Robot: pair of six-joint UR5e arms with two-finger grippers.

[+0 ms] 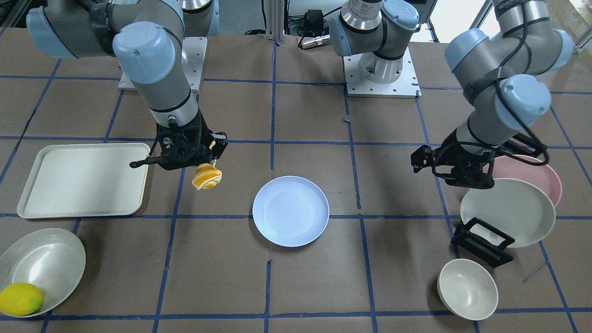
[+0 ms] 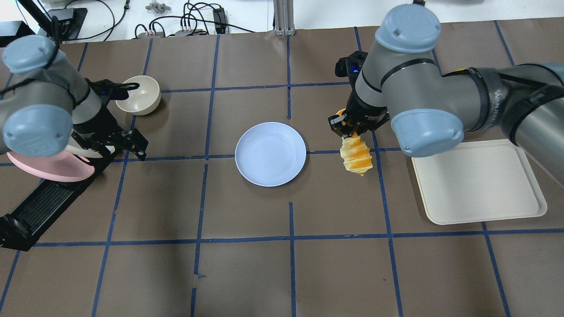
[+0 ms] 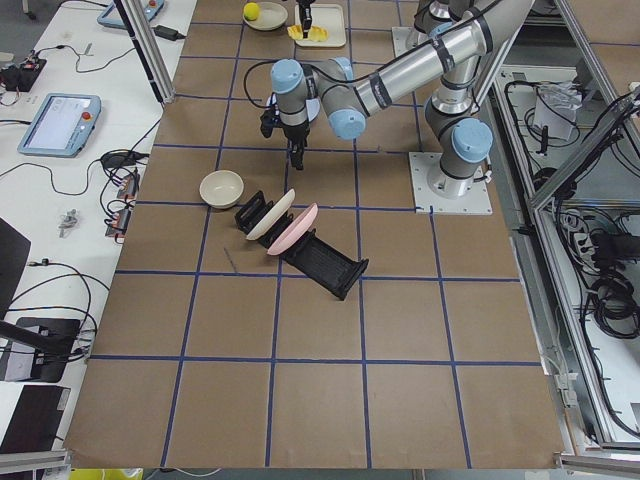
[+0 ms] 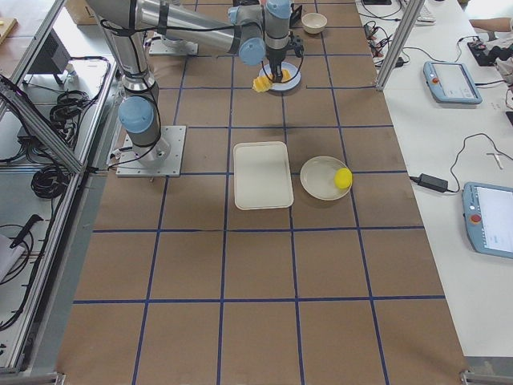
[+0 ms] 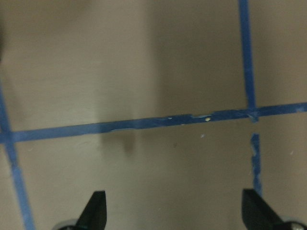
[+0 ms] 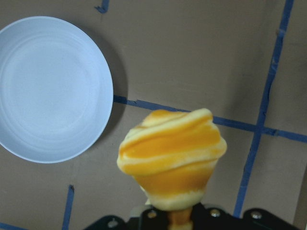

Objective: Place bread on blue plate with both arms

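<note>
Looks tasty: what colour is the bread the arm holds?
The bread is orange-yellow with pale cream grooves; clearest in the right wrist view.

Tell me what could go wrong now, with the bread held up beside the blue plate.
1. The right gripper pinches the bread by one end only, and it hangs down; it may slip or swing loose.
2. The bread hangs over bare table, beside the blue plate, not over it; letting go now would likely miss the plate.
</note>
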